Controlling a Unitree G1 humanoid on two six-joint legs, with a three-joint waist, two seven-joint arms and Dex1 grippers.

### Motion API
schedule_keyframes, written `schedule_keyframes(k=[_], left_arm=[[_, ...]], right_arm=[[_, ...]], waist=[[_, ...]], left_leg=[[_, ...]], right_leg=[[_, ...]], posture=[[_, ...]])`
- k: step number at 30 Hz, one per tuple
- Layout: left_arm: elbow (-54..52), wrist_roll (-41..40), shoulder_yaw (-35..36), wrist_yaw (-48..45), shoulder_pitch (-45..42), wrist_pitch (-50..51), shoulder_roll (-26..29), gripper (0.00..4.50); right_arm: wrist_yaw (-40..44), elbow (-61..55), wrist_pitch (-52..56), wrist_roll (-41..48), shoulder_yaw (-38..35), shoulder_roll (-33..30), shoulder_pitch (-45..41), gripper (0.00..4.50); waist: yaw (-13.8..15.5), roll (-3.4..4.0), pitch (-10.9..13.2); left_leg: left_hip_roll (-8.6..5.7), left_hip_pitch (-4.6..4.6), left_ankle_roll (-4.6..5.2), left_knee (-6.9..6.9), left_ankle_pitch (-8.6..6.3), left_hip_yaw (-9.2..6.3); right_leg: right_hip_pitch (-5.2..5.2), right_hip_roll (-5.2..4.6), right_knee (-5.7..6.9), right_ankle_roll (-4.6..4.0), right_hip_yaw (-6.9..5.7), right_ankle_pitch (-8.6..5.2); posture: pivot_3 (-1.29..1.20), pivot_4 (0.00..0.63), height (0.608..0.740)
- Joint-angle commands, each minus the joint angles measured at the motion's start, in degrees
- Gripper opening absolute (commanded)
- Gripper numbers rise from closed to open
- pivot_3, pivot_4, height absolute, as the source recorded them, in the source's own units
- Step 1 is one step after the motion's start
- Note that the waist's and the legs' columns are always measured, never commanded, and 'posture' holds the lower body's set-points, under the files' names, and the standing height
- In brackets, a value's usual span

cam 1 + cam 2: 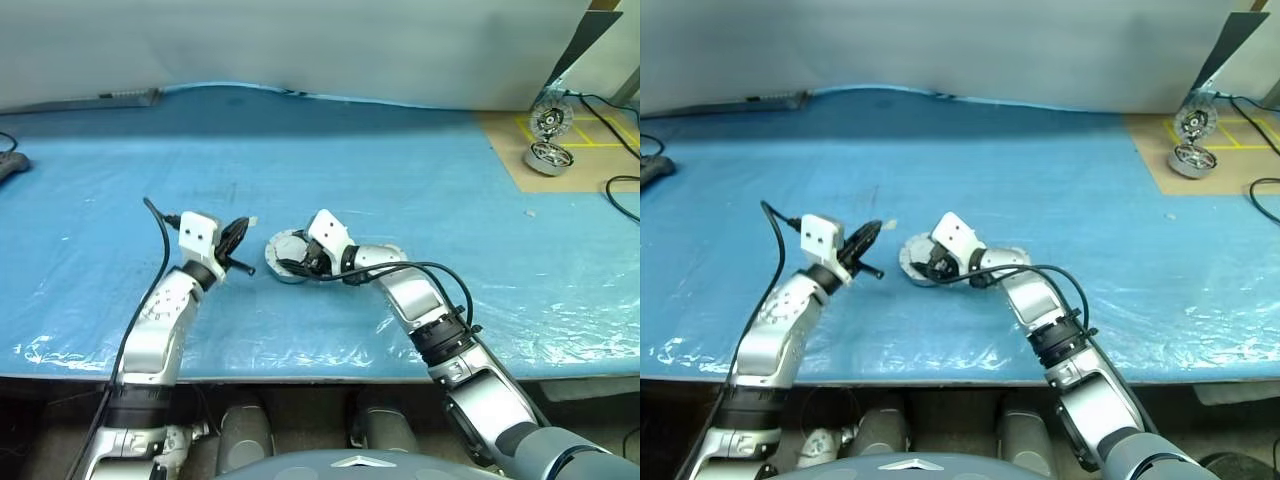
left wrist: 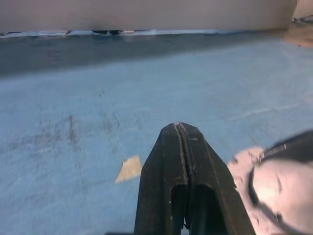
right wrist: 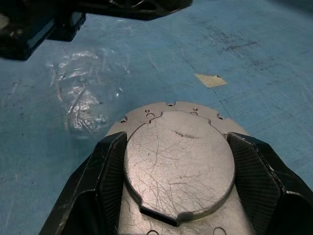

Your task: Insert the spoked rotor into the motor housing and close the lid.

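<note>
The motor housing [image 1: 284,274] sits on the blue table near the middle. The lid [image 3: 178,161] lies shut on it, plain grey outer face with raised centre up. My right gripper [image 1: 300,262] reaches in from the right, and its two black fingers [image 3: 110,171] press against either side of the lid's raised centre. My left gripper [image 1: 238,240] hovers just left of the housing, shut and empty, and its dark fingers also cross the right wrist view [image 3: 132,7]. The spoked rotor is hidden.
A small tan scrap [image 2: 129,169] lies on the table just beyond the housing. A similar motor unit [image 1: 548,140] stands on tan cardboard at the back right, with cables beside it. A dark object [image 1: 10,165] lies at the far left. Crinkled plastic [image 1: 60,350] lines the front edge.
</note>
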Motion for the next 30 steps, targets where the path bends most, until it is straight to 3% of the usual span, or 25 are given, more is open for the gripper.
schedule_keyframes(k=[1, 5, 10, 19, 30], left_arm=[[2.4, -10.5, 2.7, -7.5, -2.8, 13.4, 3.4, 0.0], [10.4, -15.8, 3.9, -18.1, -7.0, 21.2, 9.6, 0.0], [20.7, -15.2, 1.6, -29.1, -11.8, 22.8, 14.9, 0.0], [29.6, -12.1, -2.1, -36.7, -19.6, 22.9, 14.2, 0.0], [32.7, -4.4, -9.0, -39.8, -20.3, 18.9, 12.8, 0.0]], right_arm=[[0.0, 3.9, 2.7, -1.6, 2.0, -0.5, 2.4, 2.95], [-0.3, 4.2, 2.5, -1.6, 2.0, 0.0, 2.5, 2.95], [-0.7, 4.6, 2.2, -1.6, 2.1, 0.5, 2.6, 2.95], [-1.2, 4.7, 2.0, -1.7, 2.1, 1.1, 2.8, 2.95], [-1.6, 5.4, 1.7, -1.8, 1.8, 1.4, 2.3, 2.95]], waist=[[0.0, 0.01, 0.0], [0.0, 0.0, 0.0], [0.1, 0.0, 0.0], [-0.1, 0.0, 0.0], [-0.2, 0.0, 0.0]], left_leg=[[-0.02, 0.01, 0.0, -0.02, 0.0, 0.01], [-0.07, 0.05, -0.01, -0.08, 0.0, 0.06], [-0.09, 0.11, -0.01, -0.18, 0.0, 0.05], [-0.1, 0.16, -0.02, -0.32, 0.0, 0.05], [-0.11, 0.19, -0.02, -0.47, 0.0, 0.06]], right_leg=[[0.0, 0.0, 0.0, 0.0, 0.0, 0.0], [-0.02, -0.01, -0.04, 0.0, 0.07, -0.01], [-0.03, -0.01, -0.06, 0.0, 0.1, -0.01], [-0.03, -0.01, -0.14, 0.0, 0.11, -0.01], [0.03, 0.0, -0.33, 0.0, 0.13, -0.01]], posture=[[0.0, 0.15, 0.74], [0.0, 0.15, 0.74], [0.0, 0.15, 0.74], [0.0, 0.15, 0.74], [0.0, 0.15, 0.74]])
